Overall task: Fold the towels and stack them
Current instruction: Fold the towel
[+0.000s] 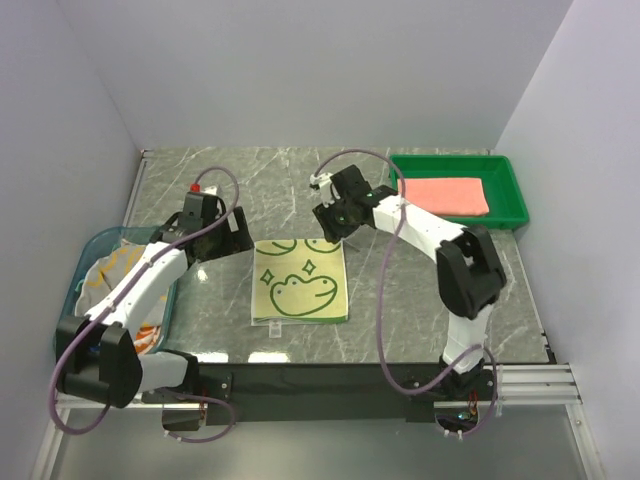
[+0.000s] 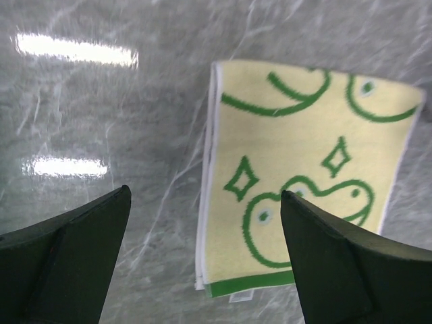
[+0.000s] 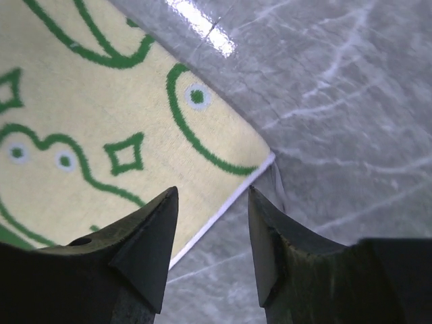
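Right tool [image 3: 212, 192]: jaws apart, empty, above far right corner of pale yellow folded towel with green frog outlines [image 3: 101, 121]. Left tool [image 2: 204, 196]: jaws wide apart, empty, beside its left edge. Towel flat on grey marble bench [image 1: 410, 310]. Overhead view only: salmon-pink folded towel [image 1: 447, 195] in green plastic tray [image 1: 460, 223]; both arms bent inward.

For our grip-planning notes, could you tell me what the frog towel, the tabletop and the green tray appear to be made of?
Frog towel: soft terry-like cloth, matte, with a fuzzy woven pattern.
Tabletop: grey marble-look surface, glossy, mirroring the lights; possibly laminate.
Green tray: likely hard plastic, smooth uniform walls.
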